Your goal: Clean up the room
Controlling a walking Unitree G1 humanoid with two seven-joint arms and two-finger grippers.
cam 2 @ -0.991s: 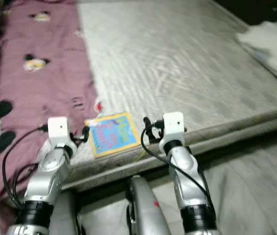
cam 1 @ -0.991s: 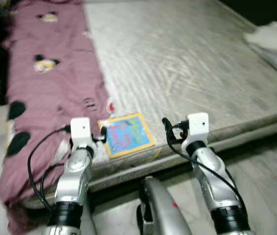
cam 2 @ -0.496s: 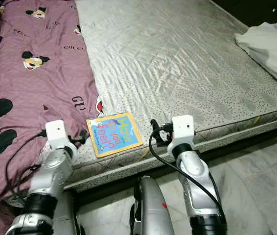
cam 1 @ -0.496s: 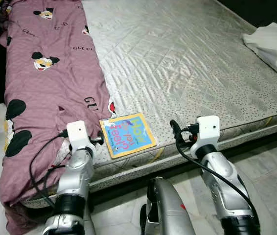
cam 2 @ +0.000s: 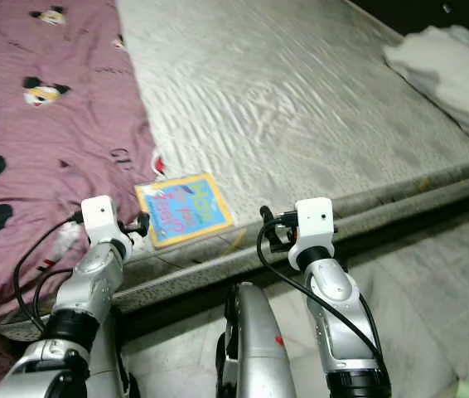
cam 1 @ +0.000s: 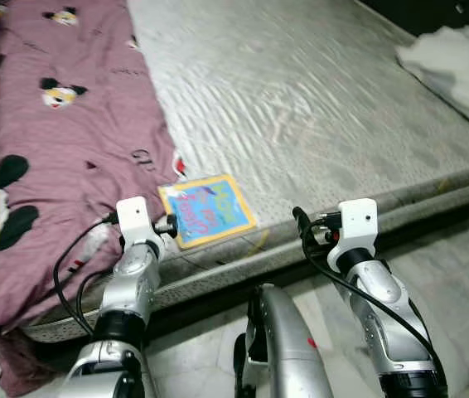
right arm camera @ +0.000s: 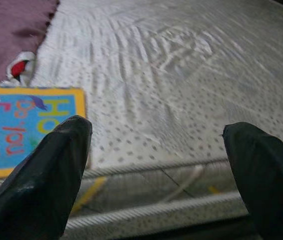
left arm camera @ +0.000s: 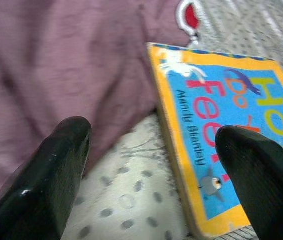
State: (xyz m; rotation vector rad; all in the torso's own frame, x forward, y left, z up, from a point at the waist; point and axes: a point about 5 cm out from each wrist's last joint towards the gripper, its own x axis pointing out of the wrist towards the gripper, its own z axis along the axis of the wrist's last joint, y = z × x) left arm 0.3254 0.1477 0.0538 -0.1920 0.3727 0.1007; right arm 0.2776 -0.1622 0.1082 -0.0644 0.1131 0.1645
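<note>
near mattress (cam 1: pixel 317 108) front edge i see book (cam 1: pixel 206 210) lying flat, touching purple blanket (cam 1: pixel 60 157) hem. left gripper (left arm camera: pixel 151 170) fingers spread, low over mattress by book's spine. right gripper (right arm camera: pixel 156 160) spread too, holding nothing, at mattress edge beside book. versus half second ago: view blurred, camera shifted, book sits higher in frame; white cloth (cam 1: pixel 454 70) still at far corner.

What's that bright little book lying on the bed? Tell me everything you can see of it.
The thin blue picture book with a yellow border lies flat, cover up, near the front edge of the grey quilted mattress. Colourful lettering and small cartoon creatures decorate its cover. One side sits right beside the mauve cartoon-print blanket. It looks like stiff board. The left gripper hovers open just before it, not touching.
</note>
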